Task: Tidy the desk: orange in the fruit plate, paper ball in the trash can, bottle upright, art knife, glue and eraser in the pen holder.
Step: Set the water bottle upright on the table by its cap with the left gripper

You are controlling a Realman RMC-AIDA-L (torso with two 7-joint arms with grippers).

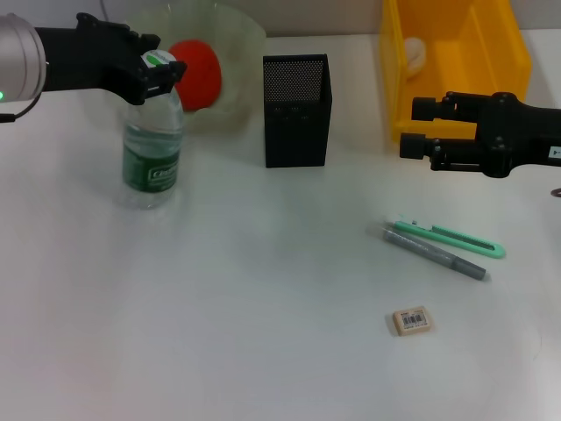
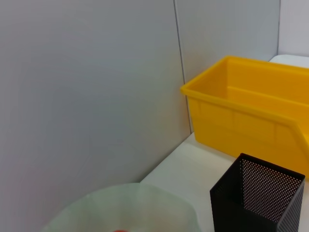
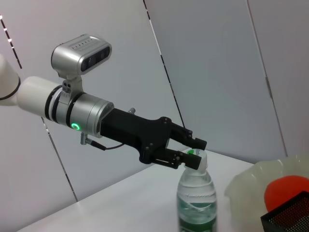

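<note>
— Where was the clear plastic water bottle (image 1: 152, 149)?
— Upright at the far left, its white cap pinched by the left gripper (image 1: 163, 74).
— The right gripper (image 1: 419, 127)?
— Parted, empty, near the yellow bin (image 1: 508, 54).

Your head camera looks forward and down over the white flat surface (image 1: 219, 333). Your left wrist camera sits close to the back wall, facing the bright yellow rectangular plastic bin (image 2: 251, 113) and the square black mesh box (image 2: 258, 198). Your right wrist camera looks across at the clear plastic bottle (image 3: 195, 198). All three views catch the translucent pale-green bowl (image 1: 237, 35).
</note>
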